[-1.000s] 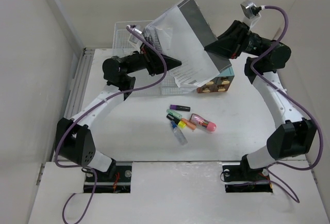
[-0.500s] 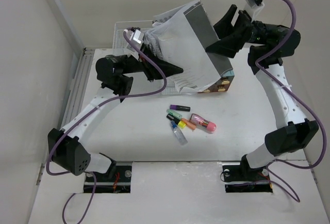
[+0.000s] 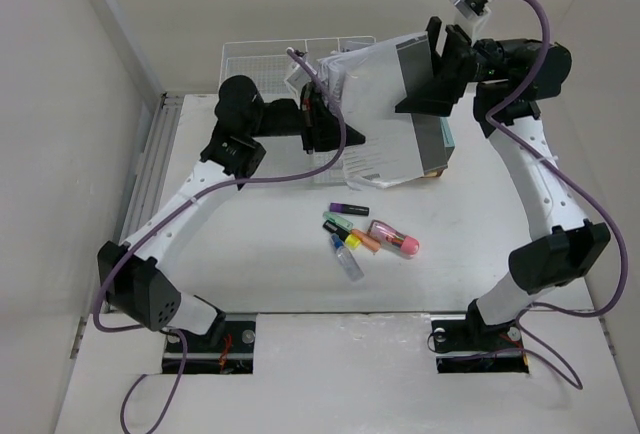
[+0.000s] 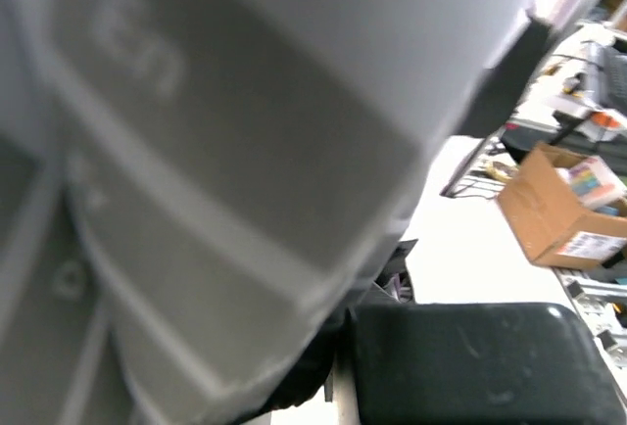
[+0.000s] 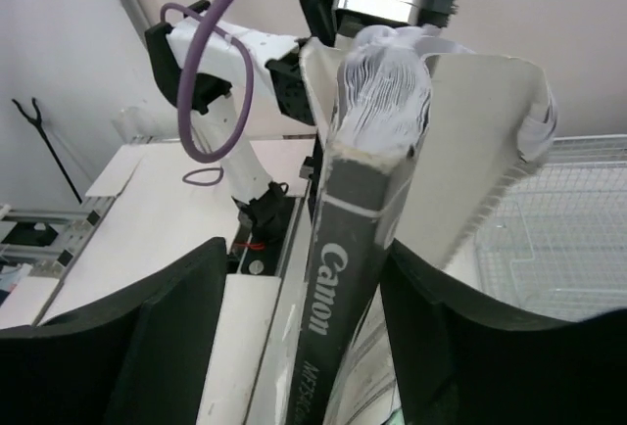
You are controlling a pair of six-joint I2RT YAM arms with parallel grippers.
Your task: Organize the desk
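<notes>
— Looking out from your bases, what comes first?

— The desk [image 3: 250, 254]. It lies flat, right ahead of my two bases, and reaches to the far wall, with pale walls on each side. Its long axis seems to run left to right, though the angle leaves me unsure. It is white and matte.

— And on it?

— Mid-desk there is a loose cluster of markers [image 3: 365, 236]. Beyond them a manual [image 3: 385, 119] hangs aloft between my grippers, tilted, its pages fanning. It hides most of a teal box [image 3: 445, 136] and part of a wire basket [image 3: 250, 64] at the far edge.

— Your grip?

— My left gripper [image 3: 345, 132] sits at the manual's lower left edge. Its wrist view is a blur, so I cannot tell. My right gripper [image 3: 415, 89] has its fingers [image 5: 460, 347] spread wide about the spine. Whether they pinch, I cannot tell.
</notes>
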